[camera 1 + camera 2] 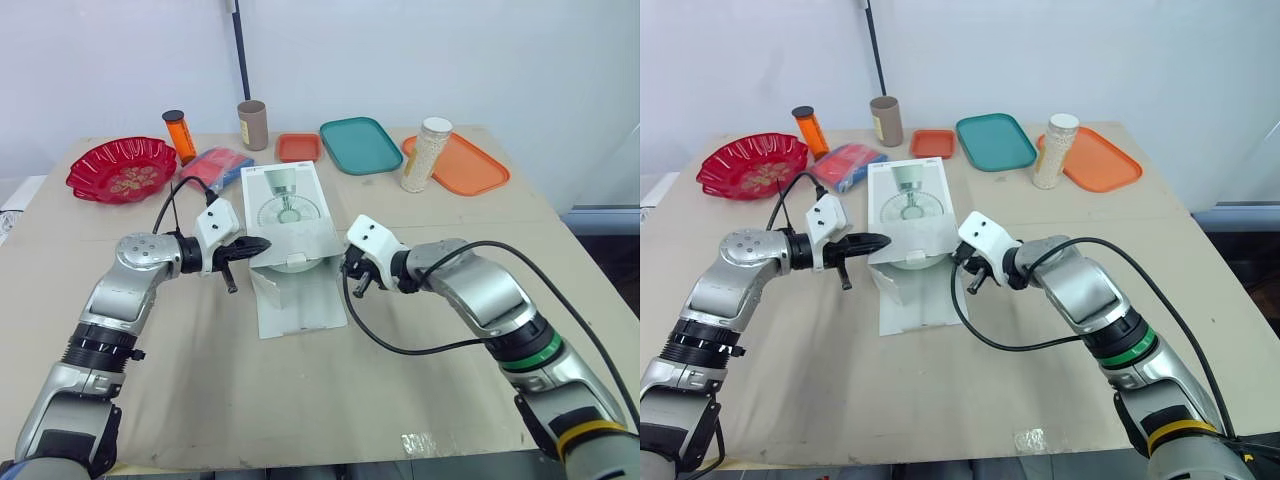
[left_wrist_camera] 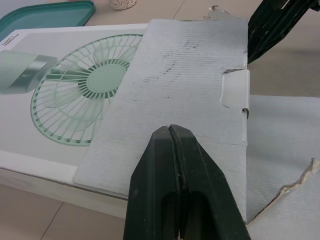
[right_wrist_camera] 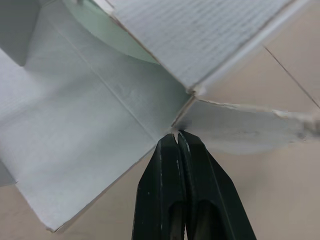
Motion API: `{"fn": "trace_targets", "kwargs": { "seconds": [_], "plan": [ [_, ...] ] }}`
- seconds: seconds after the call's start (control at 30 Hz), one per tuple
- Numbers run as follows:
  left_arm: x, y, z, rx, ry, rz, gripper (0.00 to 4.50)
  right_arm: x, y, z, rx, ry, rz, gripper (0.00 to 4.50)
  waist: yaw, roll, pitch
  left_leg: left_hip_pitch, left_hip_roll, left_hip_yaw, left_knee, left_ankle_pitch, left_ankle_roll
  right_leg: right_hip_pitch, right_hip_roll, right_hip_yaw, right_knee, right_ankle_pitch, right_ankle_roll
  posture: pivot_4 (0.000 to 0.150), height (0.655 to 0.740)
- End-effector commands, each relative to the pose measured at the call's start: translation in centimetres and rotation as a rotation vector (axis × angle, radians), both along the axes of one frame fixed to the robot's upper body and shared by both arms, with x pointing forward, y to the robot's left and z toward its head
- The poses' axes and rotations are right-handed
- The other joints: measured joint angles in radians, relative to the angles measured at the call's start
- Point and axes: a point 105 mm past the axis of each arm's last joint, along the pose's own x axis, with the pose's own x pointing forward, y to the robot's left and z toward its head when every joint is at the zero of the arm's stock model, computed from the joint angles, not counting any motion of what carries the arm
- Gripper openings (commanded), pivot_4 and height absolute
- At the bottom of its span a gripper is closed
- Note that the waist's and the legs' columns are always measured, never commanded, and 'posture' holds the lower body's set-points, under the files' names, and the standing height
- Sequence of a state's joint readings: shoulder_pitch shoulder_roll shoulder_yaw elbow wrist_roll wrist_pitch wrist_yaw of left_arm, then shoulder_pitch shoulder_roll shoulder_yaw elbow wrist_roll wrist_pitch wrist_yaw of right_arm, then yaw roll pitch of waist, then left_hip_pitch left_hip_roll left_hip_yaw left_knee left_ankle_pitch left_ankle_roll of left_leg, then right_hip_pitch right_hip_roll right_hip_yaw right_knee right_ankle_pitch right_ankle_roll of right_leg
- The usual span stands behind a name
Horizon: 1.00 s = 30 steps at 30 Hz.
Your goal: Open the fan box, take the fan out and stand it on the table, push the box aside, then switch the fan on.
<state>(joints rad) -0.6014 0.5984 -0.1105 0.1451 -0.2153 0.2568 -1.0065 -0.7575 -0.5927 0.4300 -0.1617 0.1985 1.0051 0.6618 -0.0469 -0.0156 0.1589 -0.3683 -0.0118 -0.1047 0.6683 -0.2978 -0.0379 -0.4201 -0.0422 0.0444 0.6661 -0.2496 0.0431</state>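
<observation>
Right wrist view, right gripper (image 3: 176, 135) closed, tips touching fan box (image 3: 75, 125) flap

Open flap (image 1: 300, 300) blocks box (image 1: 287, 205) front; blue packet (image 1: 215, 167) crowds far-L corner; table (image 1: 300, 400) free nr robot.

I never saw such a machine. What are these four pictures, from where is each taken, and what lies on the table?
A humanoid robot: two arms, each ending in a two-fingered gripper. Two pictures come from cameras on its head, looking down; two from its wrists. On the table lie the opened fan box, the fan showing inside, a red dish, a teal tray, a jar and an orange bottle. The left gripper and right gripper are shut, tips at the box's flaps; whether they pinch cardboard is unclear.
</observation>
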Motion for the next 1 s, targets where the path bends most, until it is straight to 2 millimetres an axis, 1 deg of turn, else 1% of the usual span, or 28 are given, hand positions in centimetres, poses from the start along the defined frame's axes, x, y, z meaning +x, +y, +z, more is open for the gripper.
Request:
{"fn": "trace_targets", "kwargs": {
  "seconds": [0.03, 0.13, 0.27, 0.4, 0.57, 0.63, 0.7, 0.8, 1.0],
  "plan": [
    [0.0, 0.7, -1.5, 0.038, 0.045, 0.028, 0.0, 0.7, 0.7, 2.2, 0.04, -0.087, 0.004, 0.05, 0.0, 0.0, 0.0, 0.0, 0.0, 0.0, 0.0, 0.0, 0.0, 0.0, 0.0, 0.0, 0.0, 0.0, 0.0, 0.15, 0.74],
    [-0.1, 0.8, -1.7, 0.041, 0.051, 0.033, 0.0, 1.0, 0.9, 2.2, 0.04, -0.104, 0.001, 0.05, -0.001, 0.0, 0.0, 0.0, 0.0, 0.0, 0.0, 0.0, 0.0, 0.0, 0.0, 0.0, 0.0, 0.0, 0.0, 0.15, 0.74],
    [-0.1, 0.9, -1.9, 0.045, 0.051, 0.036, 0.0, 0.8, 0.6, 1.5, 0.016, -0.101, 0.018, 0.05, -0.001, 0.0, 0.0, 0.0, 0.0, 0.0, 0.0, 0.0, 0.0, 0.0, 0.0, 0.0, 0.0, 0.0, 0.0, 0.15, 0.74],
    [-0.1, 1.0, -1.9, 0.045, 0.05, 0.038, 0.0, 1.2, 0.6, 1.8, 0.029, -0.117, 0.008, 0.05, -0.001, 0.0, 0.0, 0.0, 0.0, 0.0, 0.0, 0.0, 0.0, 0.0, 0.0, 0.0, 0.0, 0.0, 0.0, 0.15, 0.74],
    [0.0, 1.1, -2.0, 0.051, 0.047, 0.049, 0.0, 0.8, 2.0, 2.9, 0.121, -0.09, 0.033, 0.05, -0.001, 0.0, 0.0, 0.0, 0.0, 0.0, 0.0, 0.0, 0.0, 0.0, 0.0, 0.0, 0.0, 0.0, 0.0, 0.15, 0.74],
    [0.2, 1.7, -2.0, 0.056, 0.048, 0.065, 0.0, 0.5, 2.7, 3.1, 0.15, -0.075, 0.053, 0.05, -0.002, 0.0, 0.0, 0.0, 0.0, 0.0, 0.0, 0.0, 0.0, 0.0, 0.0, 0.0, 0.0, 0.0, 0.0, 0.15, 0.74],
    [0.4, 2.2, -2.1, 0.064, 0.048, 0.08, 0.0, 0.4, 3.0, 3.0, 0.149, -0.073, 0.057, 0.05, -0.003, 0.001, 0.0, 0.0, 0.0, 0.0, 0.0, 0.0, 0.0, 0.0, 0.0, 0.0, 0.0, 0.0, 0.0, 0.15, 0.74],
    [0.6, 2.3, -2.2, 0.066, 0.049, 0.084, 0.0, 0.6, 2.9, 2.6, 0.141, -0.07, 0.051, 0.05, -0.005, 0.001, -0.001, 0.001, 0.001, 0.001, 0.0, 0.0, 0.0, 0.0, 0.001, 0.0, 0.0, 0.0, -0.001, 0.15, 0.74],
    [0.4, 1.8, -2.5, 0.066, 0.052, 0.073, 0.0, 0.6, 2.4, 2.0, 0.13, -0.058, 0.034, 0.05, -0.005, 0.001, -0.001, 0.001, 0.001, 0.001, 0.0, 0.0, 0.0, 0.0, 0.001, 0.0, 0.001, 0.001, -0.001, 0.15, 0.74]
  ]
}}
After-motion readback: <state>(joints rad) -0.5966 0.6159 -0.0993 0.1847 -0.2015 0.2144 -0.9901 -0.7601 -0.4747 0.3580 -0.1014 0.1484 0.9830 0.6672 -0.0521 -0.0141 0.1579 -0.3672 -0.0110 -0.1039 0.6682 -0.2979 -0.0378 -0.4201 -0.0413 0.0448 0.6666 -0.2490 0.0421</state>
